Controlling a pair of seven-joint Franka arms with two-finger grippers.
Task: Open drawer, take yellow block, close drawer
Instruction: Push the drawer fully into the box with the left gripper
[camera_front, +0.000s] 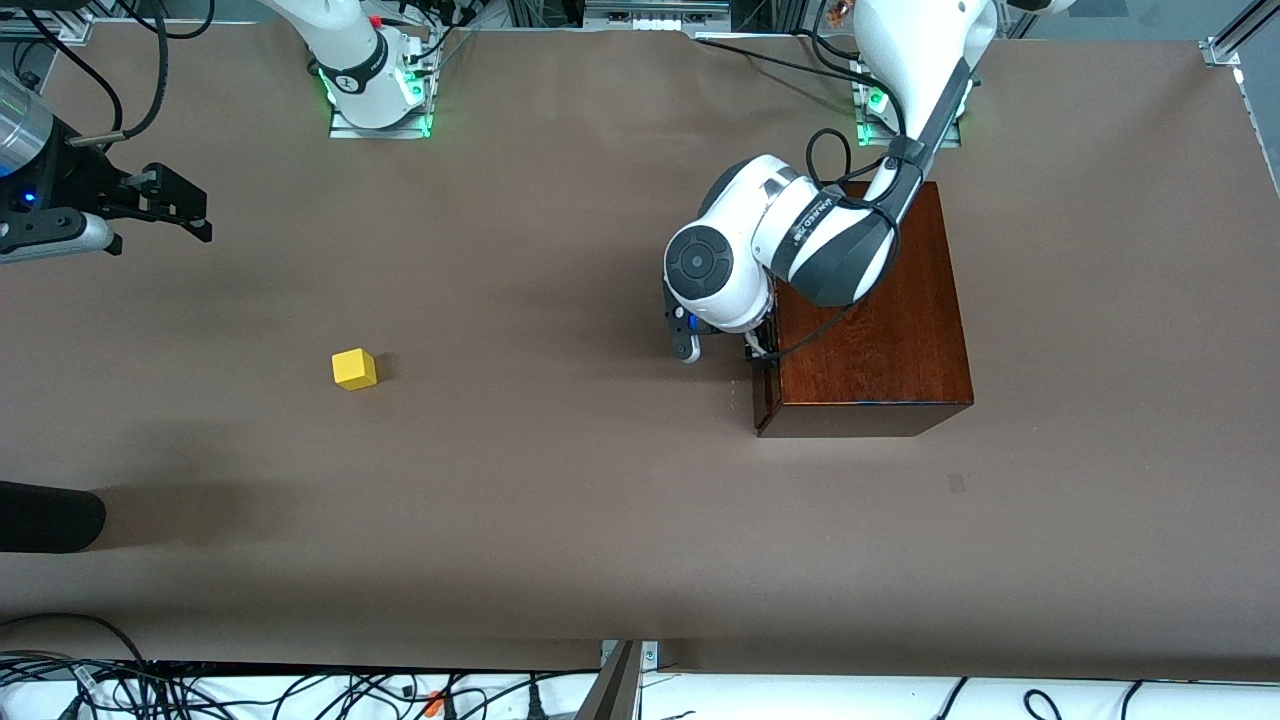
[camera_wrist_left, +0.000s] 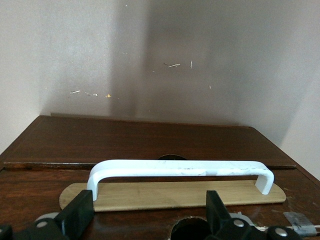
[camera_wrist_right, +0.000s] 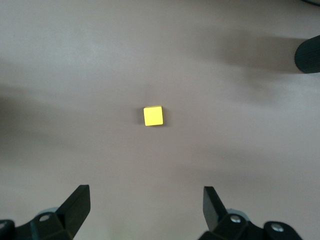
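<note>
The yellow block (camera_front: 354, 368) sits on the brown table, toward the right arm's end, well away from the box. It also shows in the right wrist view (camera_wrist_right: 153, 116). My right gripper (camera_front: 160, 225) hangs open and empty over the table at the right arm's end; its midpoint (camera_wrist_right: 145, 200) is short of the block. The dark wooden box (camera_front: 880, 330) stands near the left arm's base. Its drawer (camera_wrist_left: 45, 185) looks shut; no pale interior shows. My left gripper (camera_front: 757, 352) is open in front of the drawer, its midpoint (camera_wrist_left: 148, 207) just off the white handle (camera_wrist_left: 180, 169), not gripping it.
A black rounded object (camera_front: 48, 515) lies at the right arm's end, nearer the front camera than the block; it also shows in the right wrist view (camera_wrist_right: 307, 55). Cables (camera_front: 300, 690) run along the table's near edge.
</note>
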